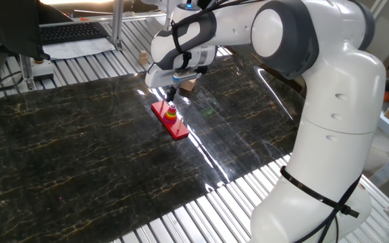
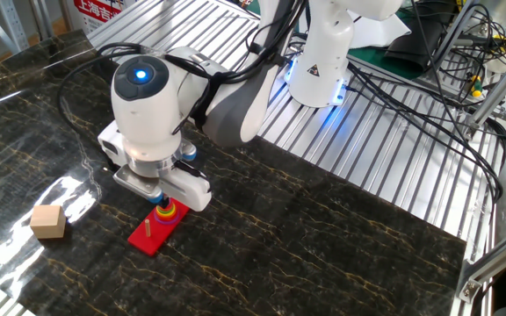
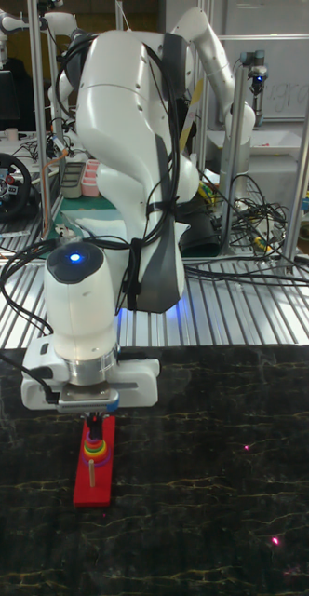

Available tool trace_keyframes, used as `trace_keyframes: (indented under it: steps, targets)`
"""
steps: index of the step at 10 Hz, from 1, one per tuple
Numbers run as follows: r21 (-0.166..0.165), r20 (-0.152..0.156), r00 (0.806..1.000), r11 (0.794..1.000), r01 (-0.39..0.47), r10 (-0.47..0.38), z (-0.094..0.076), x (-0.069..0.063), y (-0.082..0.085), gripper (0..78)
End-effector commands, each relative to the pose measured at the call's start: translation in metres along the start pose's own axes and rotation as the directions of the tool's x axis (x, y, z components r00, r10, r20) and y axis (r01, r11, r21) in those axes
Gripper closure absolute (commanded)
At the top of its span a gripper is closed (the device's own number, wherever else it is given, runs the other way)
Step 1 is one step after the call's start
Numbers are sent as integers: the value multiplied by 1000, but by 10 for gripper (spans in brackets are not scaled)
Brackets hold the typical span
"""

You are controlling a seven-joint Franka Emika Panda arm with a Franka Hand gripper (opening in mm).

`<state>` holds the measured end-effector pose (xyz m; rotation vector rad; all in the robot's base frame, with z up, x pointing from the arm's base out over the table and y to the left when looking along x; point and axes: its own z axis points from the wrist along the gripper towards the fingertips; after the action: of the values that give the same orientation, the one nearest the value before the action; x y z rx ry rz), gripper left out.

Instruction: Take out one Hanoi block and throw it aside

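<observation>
The coloured ring stack [image 1: 171, 113] sits on the middle peg of the flat red base [image 2: 152, 233]; a bare peg stands at each end. My gripper [image 1: 173, 96] hangs straight down just above the stack, also seen from the front [image 3: 93, 424]. Its fingers are close together, shut with nothing between them. The top ring sits on the stack and is mostly hidden by the fingertips and the gripper body.
A tan wooden cube [image 2: 48, 221] lies on the dark marble-patterned mat [image 2: 323, 237], a short way from the red base. Ribbed metal table surface [image 1: 262, 196] surrounds the mat. The arm's own large body stands at one side.
</observation>
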<state>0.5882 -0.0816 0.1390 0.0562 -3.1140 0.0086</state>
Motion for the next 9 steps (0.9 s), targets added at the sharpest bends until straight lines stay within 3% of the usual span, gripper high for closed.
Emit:
trace_keyframes:
  steps: [1, 9]
  targets:
    - [-1, 5, 1000, 1000, 17, -17, -1, -1, 0, 776]
    - [5, -2, 999, 999, 32, -32, 10, 6, -7, 776]
